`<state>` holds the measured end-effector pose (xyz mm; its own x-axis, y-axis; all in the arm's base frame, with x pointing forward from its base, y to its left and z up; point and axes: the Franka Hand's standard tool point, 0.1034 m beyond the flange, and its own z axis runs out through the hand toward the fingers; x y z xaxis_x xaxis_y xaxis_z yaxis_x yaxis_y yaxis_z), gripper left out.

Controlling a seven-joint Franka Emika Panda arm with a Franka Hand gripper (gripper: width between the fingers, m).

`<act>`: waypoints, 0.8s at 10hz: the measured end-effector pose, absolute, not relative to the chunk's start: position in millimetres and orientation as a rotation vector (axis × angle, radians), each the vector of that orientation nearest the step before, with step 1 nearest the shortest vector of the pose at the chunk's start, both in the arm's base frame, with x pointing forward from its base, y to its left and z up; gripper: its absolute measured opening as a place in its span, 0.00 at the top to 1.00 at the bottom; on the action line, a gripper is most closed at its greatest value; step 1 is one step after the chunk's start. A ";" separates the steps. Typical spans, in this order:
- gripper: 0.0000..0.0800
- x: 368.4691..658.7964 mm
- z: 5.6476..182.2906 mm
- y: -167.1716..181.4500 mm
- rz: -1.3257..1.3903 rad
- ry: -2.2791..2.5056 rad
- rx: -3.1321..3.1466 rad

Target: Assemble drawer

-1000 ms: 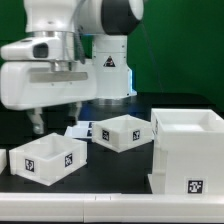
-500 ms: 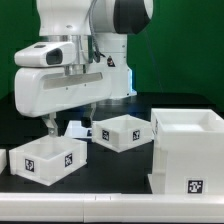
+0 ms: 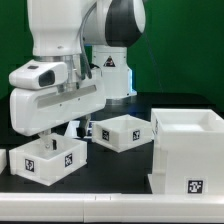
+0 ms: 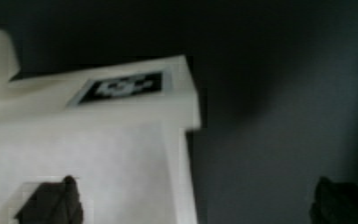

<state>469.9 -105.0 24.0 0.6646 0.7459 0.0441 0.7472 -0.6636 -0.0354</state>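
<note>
Wrist view showed the claw (image 4: 199, 198) spread wide over the drawer box (image 4: 87, 150), which sat on the bench (image 3: 115, 165) at the exterior view's left, so straddling one wall squarely before closing seemed wise.

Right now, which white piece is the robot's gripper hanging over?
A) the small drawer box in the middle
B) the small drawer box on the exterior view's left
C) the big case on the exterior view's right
B: the gripper hangs directly above the left small drawer box.
</note>
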 end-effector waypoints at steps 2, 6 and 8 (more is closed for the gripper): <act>0.19 467.9 21.6 -107.4 -0.037 -1.264 -2.821; 0.35 465.3 19.1 -119.7 -0.038 -1.262 -2.824; 0.52 465.2 19.0 -120.0 -0.038 -1.261 -2.825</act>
<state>465.2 -120.0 19.0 0.6676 0.7433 0.0420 0.7445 -0.6668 -0.0338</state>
